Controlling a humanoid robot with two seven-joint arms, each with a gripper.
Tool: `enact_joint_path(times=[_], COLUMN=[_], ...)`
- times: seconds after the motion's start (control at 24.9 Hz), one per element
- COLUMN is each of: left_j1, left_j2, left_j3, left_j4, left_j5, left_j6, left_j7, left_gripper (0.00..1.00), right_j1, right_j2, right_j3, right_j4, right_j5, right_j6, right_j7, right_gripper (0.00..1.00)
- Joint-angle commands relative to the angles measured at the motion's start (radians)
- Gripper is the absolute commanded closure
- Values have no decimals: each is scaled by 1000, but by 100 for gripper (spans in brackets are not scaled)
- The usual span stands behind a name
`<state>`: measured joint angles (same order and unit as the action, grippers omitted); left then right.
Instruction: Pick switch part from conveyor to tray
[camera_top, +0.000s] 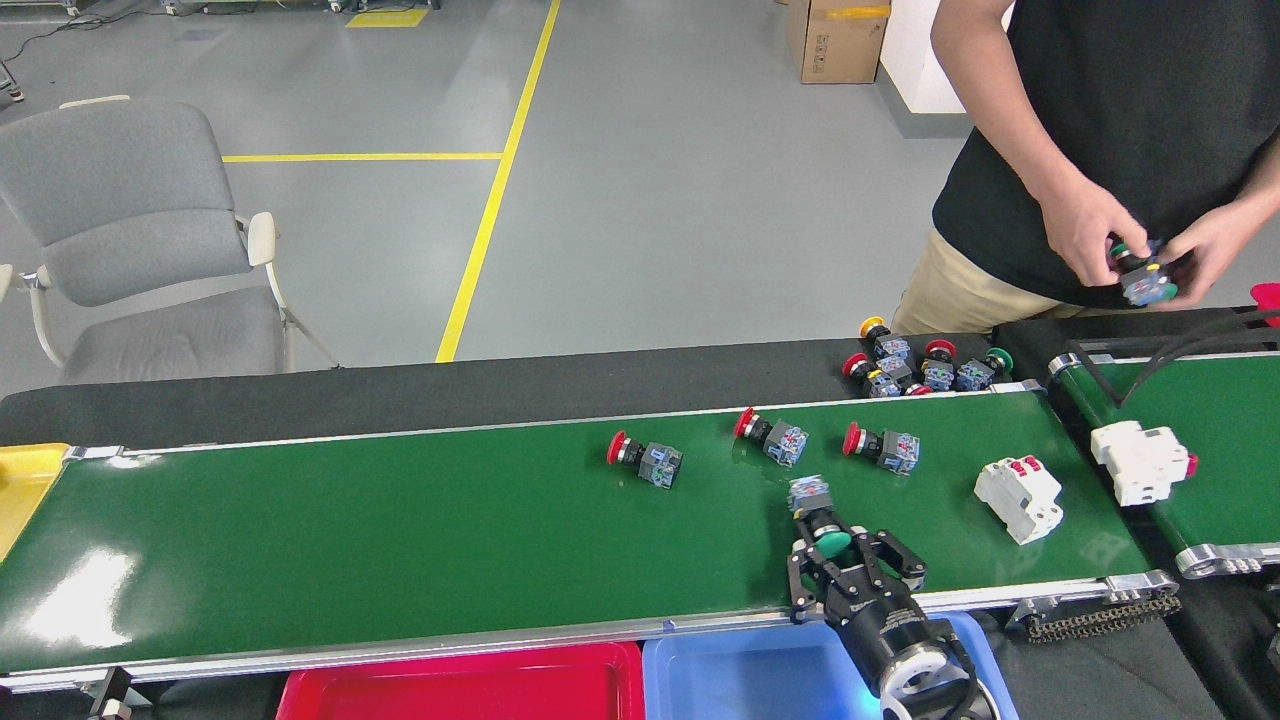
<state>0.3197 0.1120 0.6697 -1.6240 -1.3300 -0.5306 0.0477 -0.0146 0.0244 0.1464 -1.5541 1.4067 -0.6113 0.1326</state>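
On the long glossy green conveyor belt my right gripper straddles the green-capped switch part, jaws nearly closed — next, I judge, lift toward the blue plastic tray.

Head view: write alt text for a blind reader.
The right gripper, nearly closed, straddles a green-capped switch part on the glossy green conveyor. Three red-capped switches and a white breaker lie beyond; a blue tray sits below.

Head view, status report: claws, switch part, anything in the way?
Right claw closed on green switch part on conveyor. Left claw barely in view. White breaker behind, clear.
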Motion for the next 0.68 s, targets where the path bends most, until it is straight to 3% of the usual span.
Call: enact_joint_path(times=[0.0, 0.04, 0.08, 0.16, 0.28, 0.44, 0.52, 0.64], left_j1=[-8, -13, -24, -44, -85, -148, -183, -211], left_j2=[12, 12, 14, 20, 21, 12, 5, 2], left_j3=[1, -1, -4, -32, -133, -248, -306, -387], left_j4=[-13, -14, -14, -17, -37, -43, -43, -33], left_j5=[0, -1, -3, -6, -8, -89, -132, -143], left_j6=[1, 1, -2, -3, 9, 116, 175, 233], left_j7=[3, 3, 3, 1, -2, -38, -45, -72], left_gripper=[0, 0, 0, 0, 0, 0, 0, 0], right_j1=[-7, -7, -8, -12, -42, -33, 7, 120], right_j2=[23, 39, 58, 111, 124, 118, 83, 88], right_j3=[67, 124, 180, 280, 355, 341, 220, 7], right_j4=[-23, -20, -15, 20, 69, 25, -55, -133], right_j5=[-3, 3, 11, 46, 75, 63, 31, 3], right_j6=[-174, -174, -160, -79, -12, -4, 24, 136], right_j7=[-10, -10, -10, -10, -10, -10, -10, -13], right_gripper=[80, 70, 53, 0, 0, 0, 0, 0])
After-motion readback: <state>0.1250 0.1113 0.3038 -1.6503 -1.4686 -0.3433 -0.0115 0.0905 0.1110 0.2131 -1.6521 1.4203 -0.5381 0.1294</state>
